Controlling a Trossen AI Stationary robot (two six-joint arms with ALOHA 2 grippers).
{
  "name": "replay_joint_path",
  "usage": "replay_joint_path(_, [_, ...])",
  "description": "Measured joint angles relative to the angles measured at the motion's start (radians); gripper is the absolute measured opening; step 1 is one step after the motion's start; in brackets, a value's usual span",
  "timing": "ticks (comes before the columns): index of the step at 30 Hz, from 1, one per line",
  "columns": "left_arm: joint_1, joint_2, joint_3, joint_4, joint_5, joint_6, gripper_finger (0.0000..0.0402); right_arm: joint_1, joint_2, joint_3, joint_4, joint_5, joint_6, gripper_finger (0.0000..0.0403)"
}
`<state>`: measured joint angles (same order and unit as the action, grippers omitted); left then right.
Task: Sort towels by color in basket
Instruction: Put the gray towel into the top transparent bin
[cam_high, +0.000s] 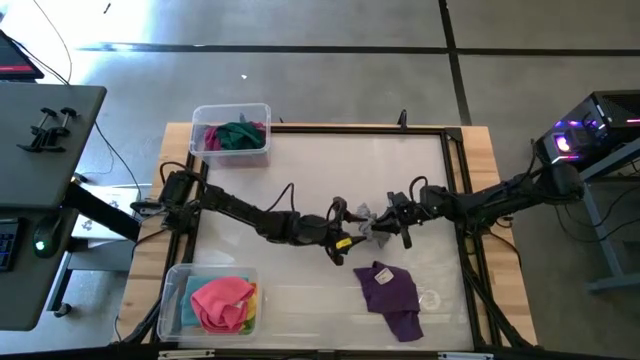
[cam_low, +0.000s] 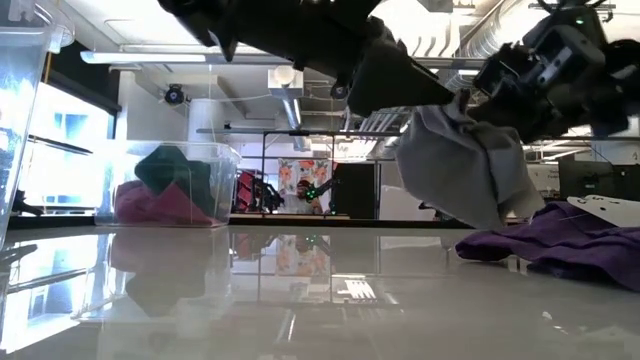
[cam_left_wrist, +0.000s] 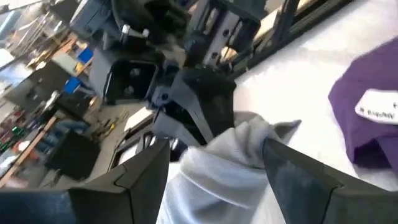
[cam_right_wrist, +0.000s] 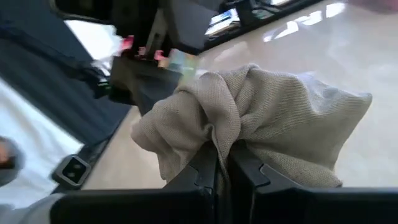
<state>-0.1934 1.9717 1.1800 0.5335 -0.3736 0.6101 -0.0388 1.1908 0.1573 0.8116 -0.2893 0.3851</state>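
A grey towel (cam_high: 371, 226) hangs in mid-air over the middle of the table, between both grippers. My right gripper (cam_high: 388, 226) comes from the table's right and is shut on it. My left gripper (cam_high: 348, 238) comes from the left and is open, its two fingers standing either side of the towel's bunched part (cam_left_wrist: 217, 168). A purple towel (cam_high: 392, 295) lies flat on the table nearer the near edge. Magenta and dark green towels sit in the far-left bin (cam_high: 232, 108). Pink, light blue and yellow towels sit in the near-left bin (cam_high: 170, 300). My right gripper (cam_right_wrist: 222, 152) pinches a gathered fold of the grey towel (cam_right_wrist: 214, 134) between its two fingers, roughly level from the table's right. The towel (cam_low: 460, 160) is lifted clear of the table and hangs slack below the fingers. My left gripper (cam_left_wrist: 214, 146): the cloth fills the gap between its open fingers, and I cannot tell whether they touch it.
The purple towel (cam_low: 580, 240), with a white label (cam_left_wrist: 379, 106), lies just nearside of the grippers. The clear far-left bin (cam_low: 175, 185) and the near-left bin stand along the table's left side. A black frame edges the white table surface (cam_high: 300, 170).
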Motion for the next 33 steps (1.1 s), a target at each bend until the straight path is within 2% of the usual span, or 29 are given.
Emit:
replay_joint_path(3, [0.024, 0.0, 0.001, 0.003, 0.073, -0.022, 0.0245, -0.008, 0.0, 0.055, -0.039, -0.064, -0.025, 0.001])
replay_joint_path(9, [0.035, 0.0, 0.001, 0.001, 0.085, -0.055, 0.0239, -0.007, 0.0, 0.184, -0.252, -0.099, -0.112, 0.001])
replay_joint_path(12, [0.03, 0.0, 0.001, 0.0, 0.08, -0.034, 0.0216, -0.007, 0.0, 0.212, -0.305, -0.084, -0.132, 0.0012])
replay_joint_path(16, [0.017, 0.0, 0.001, -0.01, 0.071, -0.032, 0.0157, -0.005, 0.0, 0.215, -0.287, -0.049, -0.123, 0.0036])
replay_joint_path(20, [-0.011, 0.0, 0.001, -0.009, 0.011, -0.034, 0.0084, -0.005, 0.0, 0.216, -0.292, -0.046, -0.119, 0.0086])
replay_joint_path(24, [-0.055, 0.0, -0.001, -0.032, -0.089, -0.068, 0.0018, -0.022, -0.006, 0.217, -0.379, -0.044, -0.138, 0.0138])
replay_joint_path(27, [-0.093, 0.0, -0.001, -0.044, -0.181, -0.108, 0.001, -0.041, -0.023, 0.217, -0.48, 0.017, -0.14, 0.0159])
replay_joint_path(33, [-0.157, -0.002, -0.001, -0.124, -0.357, -0.196, 0.0007, -0.046, -0.08, 0.217, -0.636, 0.244, -0.153, 0.0164])
